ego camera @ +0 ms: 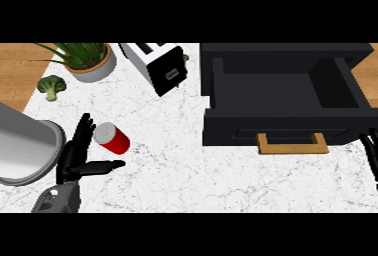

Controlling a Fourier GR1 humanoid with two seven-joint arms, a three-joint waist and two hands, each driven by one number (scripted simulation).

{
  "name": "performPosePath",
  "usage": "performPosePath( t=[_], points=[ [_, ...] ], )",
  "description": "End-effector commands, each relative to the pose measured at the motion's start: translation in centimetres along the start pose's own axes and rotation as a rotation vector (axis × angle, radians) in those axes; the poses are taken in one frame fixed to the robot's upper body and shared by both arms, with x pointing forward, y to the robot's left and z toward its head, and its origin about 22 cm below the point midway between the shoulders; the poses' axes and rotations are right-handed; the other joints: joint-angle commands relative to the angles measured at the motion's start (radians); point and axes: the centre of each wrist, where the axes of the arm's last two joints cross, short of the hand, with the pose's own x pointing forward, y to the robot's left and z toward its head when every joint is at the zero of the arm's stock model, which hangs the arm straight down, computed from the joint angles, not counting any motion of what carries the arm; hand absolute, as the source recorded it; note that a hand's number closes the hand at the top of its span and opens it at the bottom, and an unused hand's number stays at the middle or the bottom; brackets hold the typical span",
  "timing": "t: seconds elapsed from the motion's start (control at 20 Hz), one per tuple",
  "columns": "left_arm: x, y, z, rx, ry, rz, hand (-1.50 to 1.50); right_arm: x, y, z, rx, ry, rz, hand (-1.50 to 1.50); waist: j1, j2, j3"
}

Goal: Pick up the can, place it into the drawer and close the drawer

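Just to the right of your left hand stands the can, red-bodied with a pale silver top. It stands upright on the white marbled counter, its silver top facing up and its red body showing below it, toward the lower right of the view. No brand, label or writing can be read on it.

Your left hand is spread wide: the fingers are straight and point up the view, along the can's left flank, and the thumb juts out to the right below the can's red body. The fingers sit just beside the can; you cannot tell from this view whether they touch it, and nothing is curled round it.

Far to the right of that hand, beyond the can, the black drawer stands pulled open, with a wooden handle on its front panel. Only a few dark fingers of your right hand show at the right edge, below the drawer's corner; they look straight.

To the left of your left hand sits a grey metal pot. Above the hand are a broccoli floret and a potted plant, and up and to the right of the can stands a white toaster.
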Motion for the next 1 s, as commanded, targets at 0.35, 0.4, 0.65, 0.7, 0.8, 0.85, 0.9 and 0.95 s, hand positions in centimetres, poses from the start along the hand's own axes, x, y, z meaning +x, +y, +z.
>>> performPosePath(
  t=[0.35,0.4,0.65,0.7,0.8,0.85,0.9,0.95],
  points=[
    [-1.6,-1.3,-0.4,-0.007,0.006,0.026,-1.5,1.8,0.1,-0.2,0.013,0.0,-0.006,-1.5,0.0,0.0,0.0],
    [0.3,-2.2,-1.1,-0.007,-0.005,-0.001,-1.5,0.4,-0.1,-0.7,0.012,-0.013,0.003,-1.5,0.003,-0.001,0.001],
    [-0.8,-2.3,-3.6,-0.019,0.008,0.009,-1.5,0.7,-0.5,0.8,0.011,-0.004,-0.019,-1.5,-0.009,0.003,0.0],
    [-0.5,-3.7,-3.4,-0.036,-0.001,0.016,-1.5,0.5,1.4,0.4,0.008,0.0,0.015,-1.5,-0.003,0.001,0.0],
    [0.5,-1.7,-4.2,-0.05,-0.001,0.007,-1.5,-0.2,1.2,1.6,0.013,0.008,-0.003,-1.5,-0.004,0.001,0.0],
    [0.3,-5.2,-3.7,-0.052,-0.002,0.022,-1.5,2.2,0.1,-0.2,0.019,0.002,-0.003,-1.5,-0.001,0.0,0.0],
    [-0.3,-3.6,-4.1,-0.054,-0.002,0.02,-1.5,0.6,-0.3,0.1,-0.002,0.009,-0.009,-1.5,-0.005,0.002,0.0],
    [-0.2,-4.9,-3.8,-0.082,-0.006,0.027,-1.5,0.4,0.0,1.8,0.013,0.0,-0.008,-1.5,-0.005,0.001,0.0]
  ],
)
